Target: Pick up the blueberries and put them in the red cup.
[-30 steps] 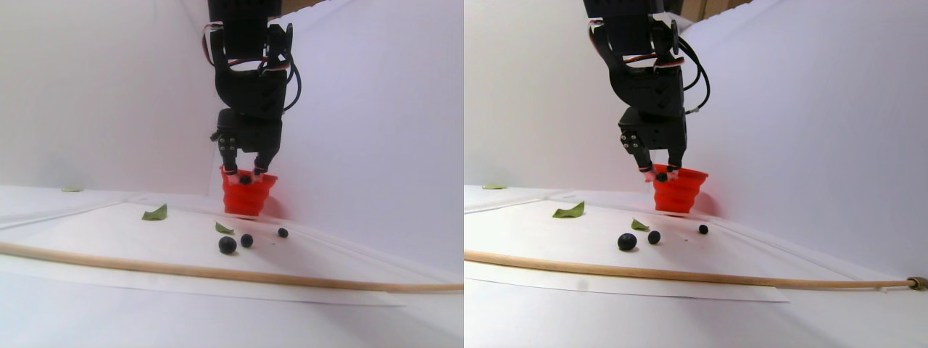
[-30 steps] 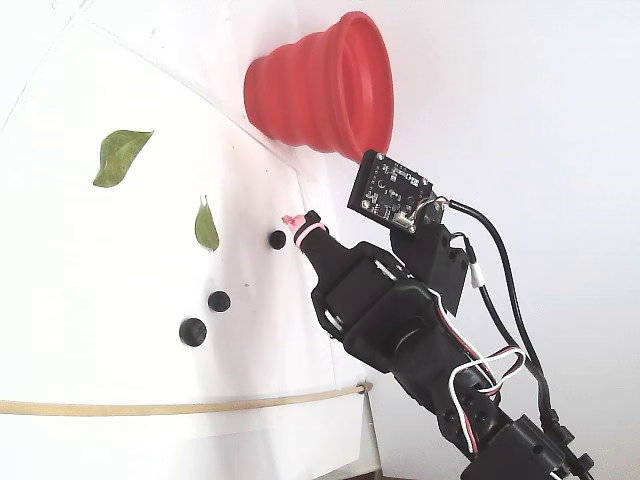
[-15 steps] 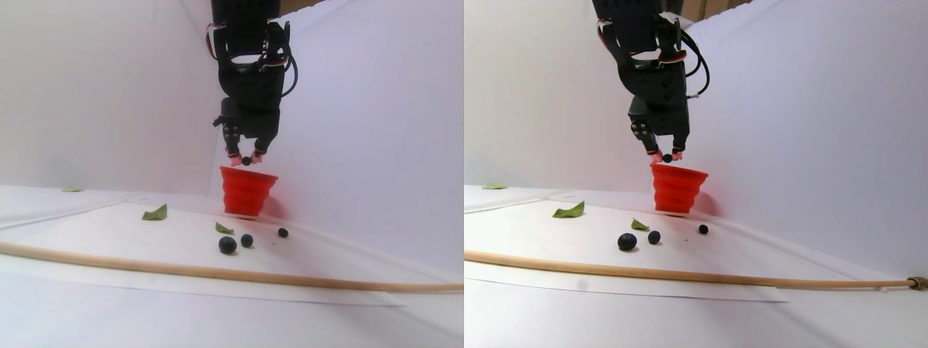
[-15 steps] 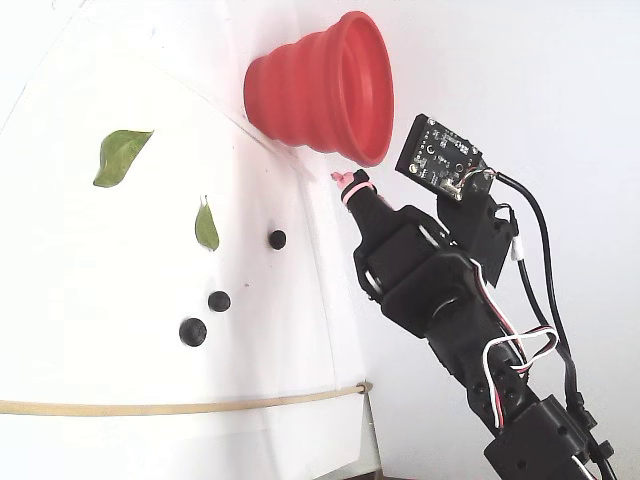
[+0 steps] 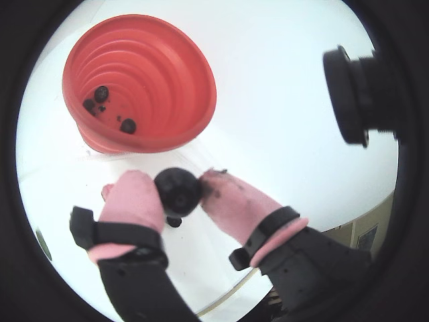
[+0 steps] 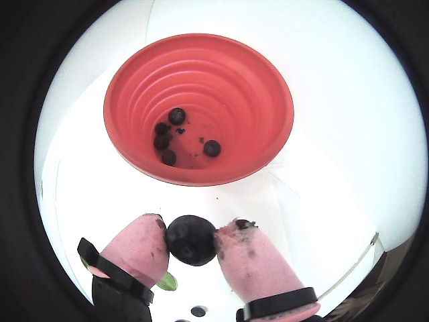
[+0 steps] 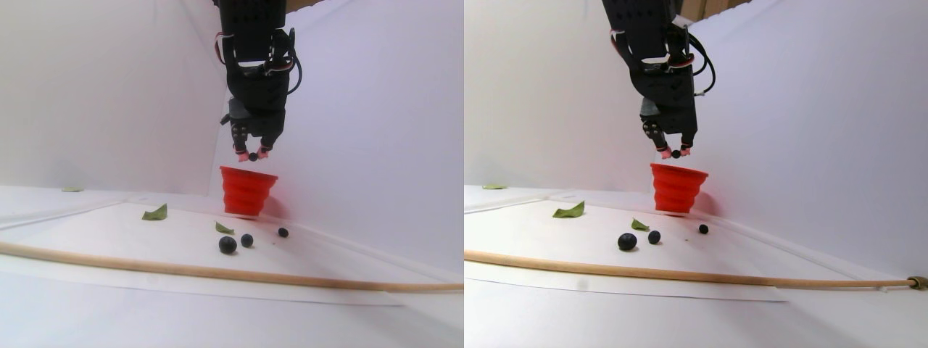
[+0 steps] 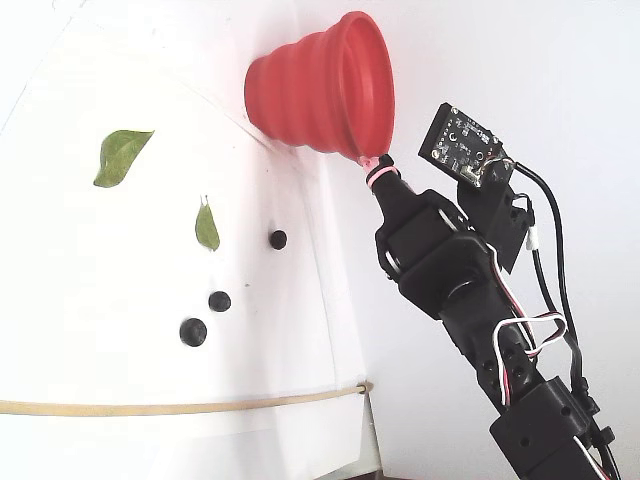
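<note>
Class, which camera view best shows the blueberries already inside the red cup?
A wrist view looks straight down into the red cup, showing several blueberries in the cup at its bottom. The other wrist view shows them too, off-centre. The stereo pair and fixed views see the cup only from outside, so its contents are hidden.

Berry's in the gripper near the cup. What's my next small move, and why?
Probably ease forward over the cup's mouth before opening. The gripper is shut on a berry above rim height, but in both wrist views the cup opening lies ahead of the berry, not beneath it, so releasing now would likely miss.
</note>
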Controlling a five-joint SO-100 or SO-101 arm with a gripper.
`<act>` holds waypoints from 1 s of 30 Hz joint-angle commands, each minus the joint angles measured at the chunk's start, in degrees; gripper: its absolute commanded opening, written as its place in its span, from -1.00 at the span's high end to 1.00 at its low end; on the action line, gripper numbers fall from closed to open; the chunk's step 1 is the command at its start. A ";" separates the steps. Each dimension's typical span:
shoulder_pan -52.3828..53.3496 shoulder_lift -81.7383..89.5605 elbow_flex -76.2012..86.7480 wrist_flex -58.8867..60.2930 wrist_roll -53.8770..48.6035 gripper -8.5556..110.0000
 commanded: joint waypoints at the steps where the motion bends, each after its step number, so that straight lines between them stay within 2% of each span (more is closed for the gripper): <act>1: 2.11 1.32 -7.56 -1.76 -0.18 0.62; 30: 1.58 -10.11 -25.66 -0.70 -0.26 0.62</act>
